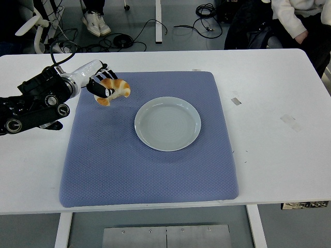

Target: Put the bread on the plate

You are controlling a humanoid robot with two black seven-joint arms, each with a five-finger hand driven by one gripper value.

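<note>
Grey floor with loose black cables (150,28) runs behind the far edge of your white table (279,155), and a person (297,18) in a pale sleeve sits beyond the far right corner. Another pair of white shoes (95,21) shows past the far edge toward the left.

You have a blue mat (150,170) covering the middle of the worktop, reaching from near the far edge almost to the near edge. On it, slightly toward the far side of centre, sits the pale plate (167,123), with nothing on it.

Your left hand (98,85) comes in from the left edge and is over the mat's far left corner. Its fingers (103,82) are curled around the bread (113,90), a golden croissant-shaped piece, gripping it from the left side. The bread looks raised clear of the mat; a faint shadow lies on the fabric below it. It is to the left of the plate, near its rim but apart from it, and not over the plate.

Two small strips of tape (236,101) lie on the bare table to the right of the mat, one near the mat's right edge and one (289,119) further toward the right edge.
</note>
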